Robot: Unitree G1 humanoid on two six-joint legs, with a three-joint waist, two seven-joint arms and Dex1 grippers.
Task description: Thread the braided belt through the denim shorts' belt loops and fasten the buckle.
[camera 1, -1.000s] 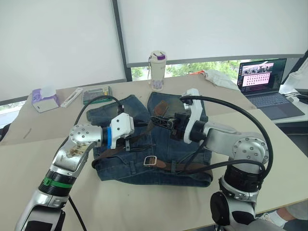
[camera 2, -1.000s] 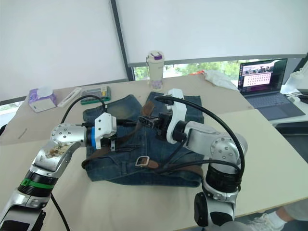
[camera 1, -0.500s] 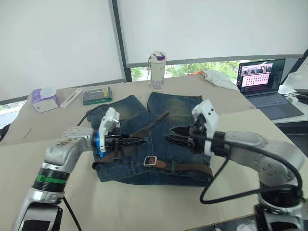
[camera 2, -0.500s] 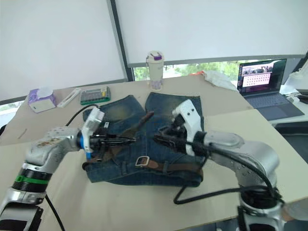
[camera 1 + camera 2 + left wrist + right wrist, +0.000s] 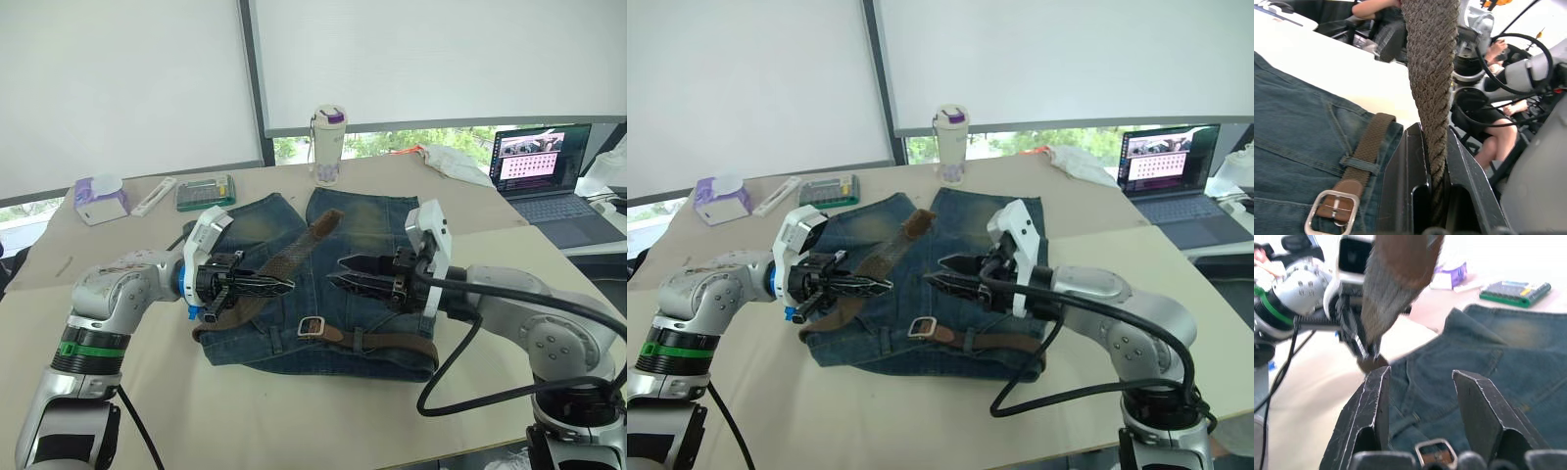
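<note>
Denim shorts (image 5: 323,284) lie flat mid-table, and over them our left gripper (image 5: 282,286) is clamped on the braided belt (image 5: 1432,88) — its free end slanting up toward the far edge — the buckle (image 5: 308,327) rests at the waistband, and our right gripper (image 5: 1422,421) hovers, fingers spread.

Both arms reach in over the worktop, forearms level, grippers pointing at each other. The left gripper (image 5: 279,285) comes from the left edge, wrist rolled so its black fingers (image 5: 1405,186) stack side by side, clamped tight on the braided belt (image 5: 294,253), which rises at a slant from between them. The right gripper (image 5: 343,273) faces it from the right side, elbow bent near the front edge, its two fingers (image 5: 1376,411) spread apart with nothing between them, tips just short of the left gripper's.
</note>
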